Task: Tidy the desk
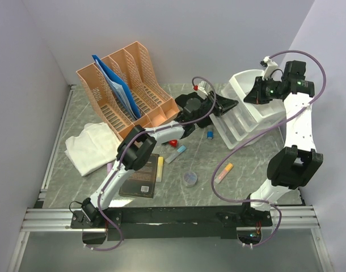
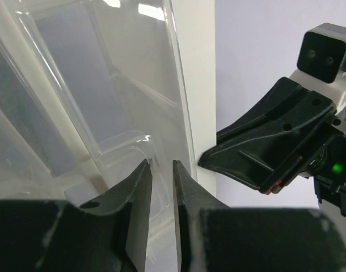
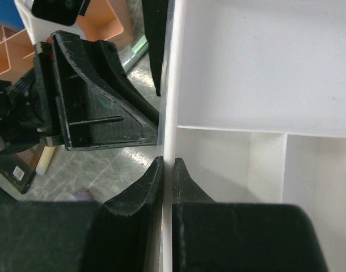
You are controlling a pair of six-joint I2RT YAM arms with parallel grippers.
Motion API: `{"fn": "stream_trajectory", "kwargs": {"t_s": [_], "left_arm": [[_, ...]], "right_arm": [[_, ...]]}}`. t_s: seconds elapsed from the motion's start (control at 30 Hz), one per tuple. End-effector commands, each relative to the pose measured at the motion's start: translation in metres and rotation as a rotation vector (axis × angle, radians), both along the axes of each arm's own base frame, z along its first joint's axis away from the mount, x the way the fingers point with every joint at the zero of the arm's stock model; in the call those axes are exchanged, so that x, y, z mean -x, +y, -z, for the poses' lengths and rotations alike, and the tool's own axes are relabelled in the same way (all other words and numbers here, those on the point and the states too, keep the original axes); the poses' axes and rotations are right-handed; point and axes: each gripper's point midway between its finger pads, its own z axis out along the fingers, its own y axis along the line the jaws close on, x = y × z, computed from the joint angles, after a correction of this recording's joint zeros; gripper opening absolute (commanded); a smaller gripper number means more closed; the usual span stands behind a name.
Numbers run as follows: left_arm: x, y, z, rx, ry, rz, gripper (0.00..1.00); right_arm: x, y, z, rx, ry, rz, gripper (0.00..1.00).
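Our right gripper (image 3: 167,161) clamps the white plastic compartment tray (image 3: 264,73), far right on the grey-green marble desk (image 1: 176,195); we cannot tell whether the nearly closed left gripper (image 2: 161,164) grips, so we should check before shifting.

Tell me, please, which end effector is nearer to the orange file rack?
Left. The left end effector is at the clear drawers, a short way right of the orange file rack; the right end effector is farther right, closed on the white tray's wall.

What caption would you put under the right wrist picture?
Right end effector pinching the white tray's wall, left end effector alongside.
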Motion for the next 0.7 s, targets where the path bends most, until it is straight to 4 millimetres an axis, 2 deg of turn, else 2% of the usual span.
{"fn": "stream_trajectory", "kwargs": {"t_s": [0.0,0.23,0.3,0.33,0.37,0.5,0.67], "left_arm": [[0.015,0.060,-0.143,0.357,-0.278,-0.055,0.24],[0.013,0.079,-0.155,0.383,-0.304,-0.073,0.22],[0.011,0.084,-0.152,0.380,-0.299,-0.077,0.22],[0.014,0.089,-0.158,0.395,-0.311,-0.078,0.21],[0.013,0.090,-0.152,0.385,-0.302,-0.080,0.21],[0.013,0.103,-0.150,0.379,-0.301,-0.095,0.21],[0.015,0.108,-0.139,0.368,-0.280,-0.081,0.22]], "right_arm": [[0.000,-0.026,0.023,0.149,0.014,0.061,0.00],[-0.005,-0.037,0.039,0.198,0.016,0.084,0.00],[-0.007,-0.040,0.040,0.214,0.014,0.091,0.00],[-0.009,-0.044,0.040,0.228,0.009,0.102,0.00],[-0.010,-0.046,0.041,0.238,0.006,0.105,0.00],[-0.017,-0.054,0.040,0.280,-0.013,0.113,0.00],[-0.025,-0.063,0.043,0.325,-0.027,0.113,0.00]]}}
